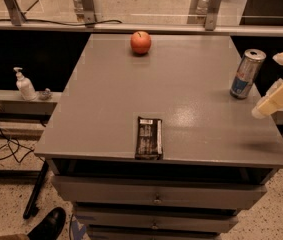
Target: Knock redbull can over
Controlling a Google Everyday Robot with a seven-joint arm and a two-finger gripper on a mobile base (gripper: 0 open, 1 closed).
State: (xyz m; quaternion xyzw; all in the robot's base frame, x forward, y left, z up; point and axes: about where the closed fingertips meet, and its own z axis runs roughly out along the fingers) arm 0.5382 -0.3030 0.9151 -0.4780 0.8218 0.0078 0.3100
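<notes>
The slim silver and blue redbull can point(247, 74) stands upright, long axis vertical, near the right rim of the flat grey cabinet top point(181, 99), towards its back. The cream-coloured two-finger gripper point(271, 85) hangs just beyond that rim, beside the can but not touching it. Its jaws look spread, one finger high and one low with dark gap between. From the jaws the can lies towards the picture's left, so we judge a sideways push inward would tip it onto bare surface. The arm and wrist are cut off by the frame edge, and we cannot tell how near the gripper sits in depth.
</notes>
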